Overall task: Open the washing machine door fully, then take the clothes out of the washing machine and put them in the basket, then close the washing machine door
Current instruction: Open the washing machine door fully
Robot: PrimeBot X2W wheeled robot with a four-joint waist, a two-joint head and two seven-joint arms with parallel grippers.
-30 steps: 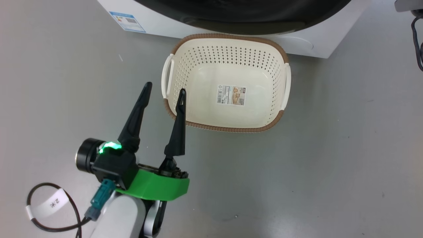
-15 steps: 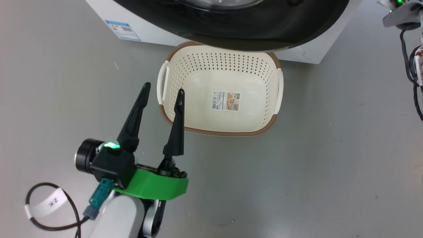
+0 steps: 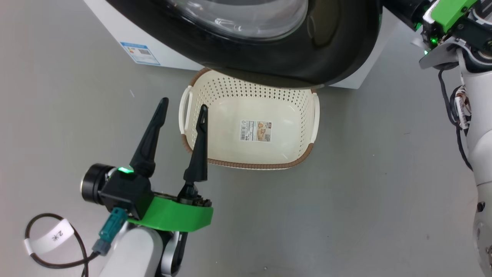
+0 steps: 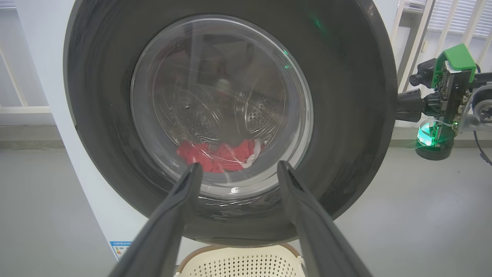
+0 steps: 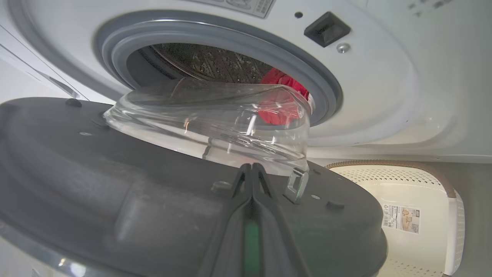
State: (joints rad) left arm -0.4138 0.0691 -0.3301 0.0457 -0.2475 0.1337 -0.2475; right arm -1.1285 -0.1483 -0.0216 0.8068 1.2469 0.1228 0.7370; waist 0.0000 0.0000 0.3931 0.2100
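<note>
- Below, a smooth grey floor [image 3: 365, 200] carried the cream perforated brown-rimmed plastic basket [image 3: 246, 165], before the white box-shaped washing machine [image 5: 384, 96].
- Its round black-rimmed glass door [image 3: 338, 50] hung ajar over the basket; red fabric clothes [image 5: 282, 96] lay inside.
- The left gripper [image 3: 184, 103] spread wide, empty; the right gripper [image 5: 251, 166] was pinched closed by the door's inner face.
- White railings [image 4: 417, 38] stood behind.

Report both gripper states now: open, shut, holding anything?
Left gripper: open, holding nothing.
Right gripper: shut, nothing between its fingers, tips at the inner side of the washing machine door.
</note>
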